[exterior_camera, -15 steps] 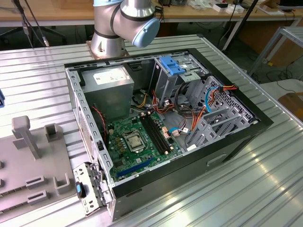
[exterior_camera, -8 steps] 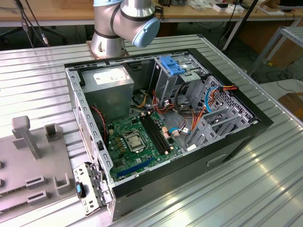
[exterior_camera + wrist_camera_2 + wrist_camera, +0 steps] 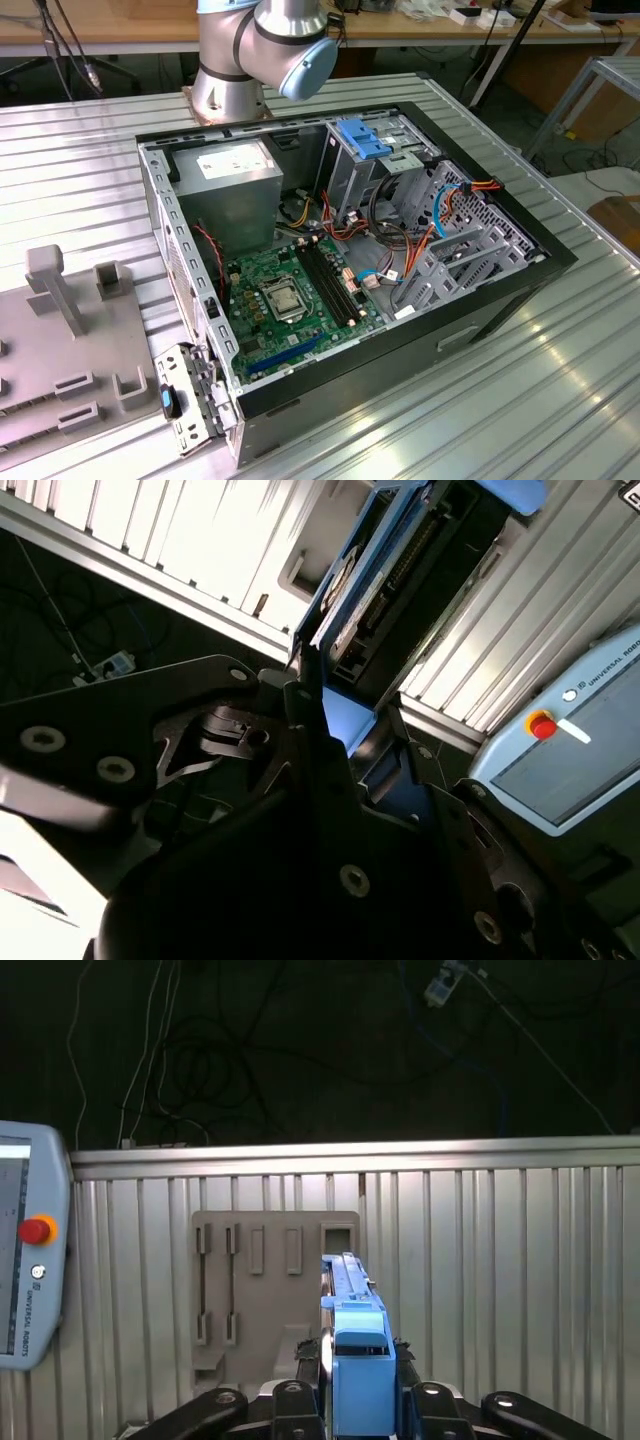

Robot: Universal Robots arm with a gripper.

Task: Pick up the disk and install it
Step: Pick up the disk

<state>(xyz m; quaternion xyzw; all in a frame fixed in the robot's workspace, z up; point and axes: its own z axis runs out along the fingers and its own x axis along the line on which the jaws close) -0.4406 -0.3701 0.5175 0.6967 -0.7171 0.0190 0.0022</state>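
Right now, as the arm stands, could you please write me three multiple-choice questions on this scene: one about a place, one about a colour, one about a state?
1. Where is the disk?
A) inside the computer case
B) flat on the motherboard
C) in the gripper

2. What colour is the round button on the pendant?
A) red
B) green
C) yellow

3. In what state is the computer case?
A) shut by its side panel
B) open, with the motherboard exposed
C) turned upside down

Answers:
1 C: the first wrist view shows its blue frame clamped edge-on in the gripper.
2 A: it is red in both wrist views.
3 B: the exterior view looks straight onto the green board.
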